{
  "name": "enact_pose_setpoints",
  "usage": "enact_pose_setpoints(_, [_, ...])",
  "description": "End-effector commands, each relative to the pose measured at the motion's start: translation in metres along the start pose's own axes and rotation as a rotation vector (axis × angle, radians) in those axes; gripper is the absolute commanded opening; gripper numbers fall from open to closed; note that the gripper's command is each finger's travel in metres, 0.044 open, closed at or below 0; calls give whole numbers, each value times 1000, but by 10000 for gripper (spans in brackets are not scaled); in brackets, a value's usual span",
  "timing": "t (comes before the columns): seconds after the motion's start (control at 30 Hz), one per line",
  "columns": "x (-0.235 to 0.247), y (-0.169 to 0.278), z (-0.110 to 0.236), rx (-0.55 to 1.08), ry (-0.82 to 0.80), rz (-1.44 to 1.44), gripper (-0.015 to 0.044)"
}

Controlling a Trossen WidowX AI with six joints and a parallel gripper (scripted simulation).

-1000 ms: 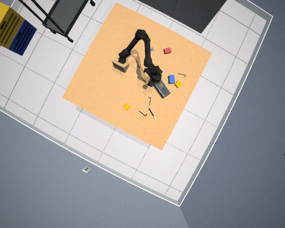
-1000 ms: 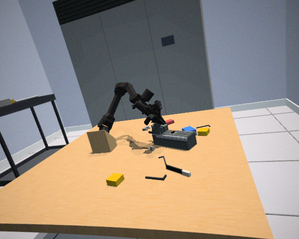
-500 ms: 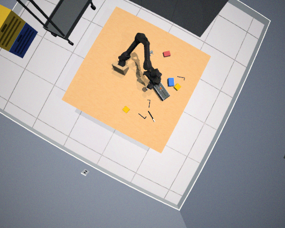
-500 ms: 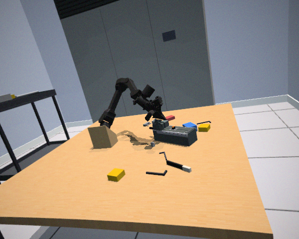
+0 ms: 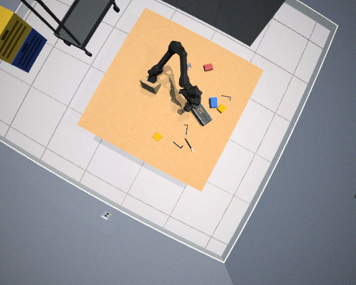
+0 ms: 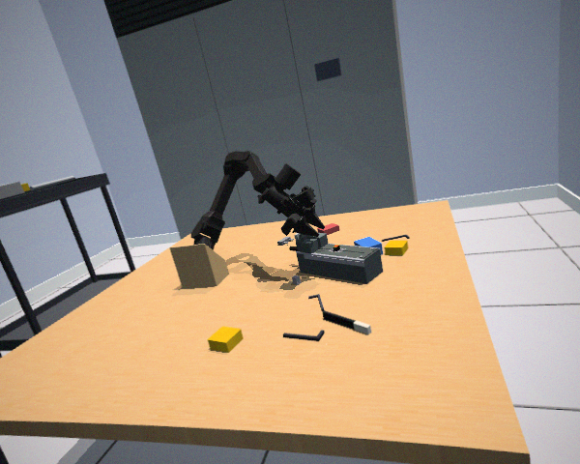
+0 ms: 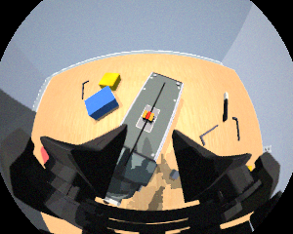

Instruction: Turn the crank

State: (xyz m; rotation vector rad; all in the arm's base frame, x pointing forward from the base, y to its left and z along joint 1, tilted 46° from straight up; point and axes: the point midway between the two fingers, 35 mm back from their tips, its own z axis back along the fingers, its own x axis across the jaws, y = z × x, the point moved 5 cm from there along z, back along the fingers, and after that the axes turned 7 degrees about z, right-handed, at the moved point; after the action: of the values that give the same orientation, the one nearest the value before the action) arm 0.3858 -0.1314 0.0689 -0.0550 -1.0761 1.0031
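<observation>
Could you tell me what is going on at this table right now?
A single black robot arm is working a small dark slide machine on the wooden table. Its gripper hangs open over the crank end, holding nothing. The slide's red pointer sits partway along the track. Coloured blocks and hex keys lie scattered around.
</observation>
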Motion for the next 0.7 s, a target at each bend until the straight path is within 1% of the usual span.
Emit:
enact_pose_setpoints(0.0, [0, 0, 0, 0, 1, 0, 341])
enact_pose_setpoints(0.13, [0, 0, 0, 0, 1, 0, 440])
enact_pose_setpoints(0.17, [0, 0, 0, 0, 1, 0, 440])
enact_pose_setpoints(0.67, [0, 0, 0, 0, 1, 0, 46])
